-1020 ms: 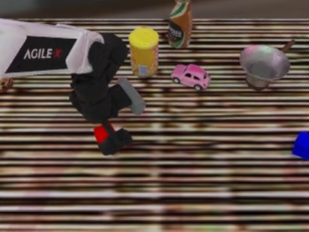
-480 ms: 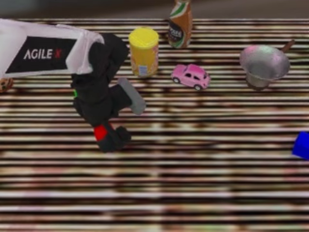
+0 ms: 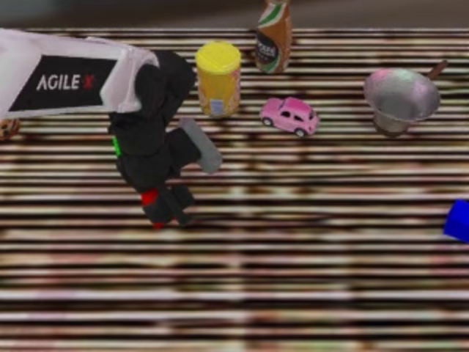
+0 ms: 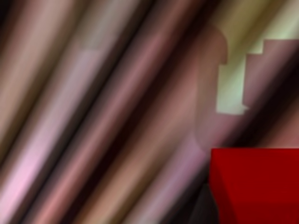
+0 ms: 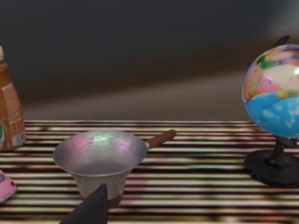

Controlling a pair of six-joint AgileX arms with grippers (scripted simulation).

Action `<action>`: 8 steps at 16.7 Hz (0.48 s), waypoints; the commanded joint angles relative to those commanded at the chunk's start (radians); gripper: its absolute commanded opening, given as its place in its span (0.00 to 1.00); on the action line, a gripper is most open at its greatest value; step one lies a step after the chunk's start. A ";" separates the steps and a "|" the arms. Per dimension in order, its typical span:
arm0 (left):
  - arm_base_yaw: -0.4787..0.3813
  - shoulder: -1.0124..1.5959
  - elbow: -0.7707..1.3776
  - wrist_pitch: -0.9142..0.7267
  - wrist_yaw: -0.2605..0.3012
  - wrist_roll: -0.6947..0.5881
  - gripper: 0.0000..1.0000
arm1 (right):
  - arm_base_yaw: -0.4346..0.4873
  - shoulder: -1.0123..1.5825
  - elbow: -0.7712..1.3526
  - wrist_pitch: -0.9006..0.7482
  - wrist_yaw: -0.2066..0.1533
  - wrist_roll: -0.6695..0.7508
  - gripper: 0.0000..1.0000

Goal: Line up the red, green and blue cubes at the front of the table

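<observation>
Left gripper (image 3: 163, 209) is being held low over the left half of the table (image 3: 308, 249), its fingers closed around the red cube (image 3: 149, 197). In the top view only a small patch of red is being shown between the dark fingers; in the left wrist view the red cube (image 4: 254, 184) is being seen close up at the frame's corner, with striped tabletop blurred behind it.

Change over the last second: the visible red patch is being shrunk and the fingertips are being drawn back toward the wrist's outline, while the arm's white link is barely being shifted. This is being read as the cube being lifted or tilted under the gripper, so the grasp is judged secure and a carry toward the front edge is judged to be the step in hand.

Green cube (image 3: 115, 144) is only being glimpsed as a sliver at the arm's left edge. Blue cube (image 3: 458, 220) is being left at the table's right edge, well apart from the others.

Right arm is not being seen in the top view; the state of its fingers cannot be told. Its wrist view is being filled by a metal pan (image 5: 100, 161) and a globe (image 5: 275, 100).
</observation>
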 joint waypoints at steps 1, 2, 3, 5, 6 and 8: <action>0.000 0.000 0.000 0.000 0.000 0.000 0.00 | 0.000 0.000 0.000 0.000 0.000 0.000 1.00; 0.000 0.000 0.000 0.000 0.000 0.000 0.00 | 0.000 0.000 0.000 0.000 0.000 0.000 1.00; 0.000 0.000 0.000 0.000 0.000 0.000 0.00 | 0.000 0.000 0.000 0.000 0.000 0.000 1.00; -0.001 -0.042 0.013 -0.027 0.018 -0.012 0.00 | 0.000 0.000 0.000 0.000 0.000 0.000 1.00; -0.001 -0.045 0.024 -0.041 0.018 -0.010 0.00 | 0.000 0.000 0.000 0.000 0.000 0.000 1.00; 0.003 -0.064 0.062 -0.097 0.018 -0.010 0.00 | 0.000 0.000 0.000 0.000 0.000 0.000 1.00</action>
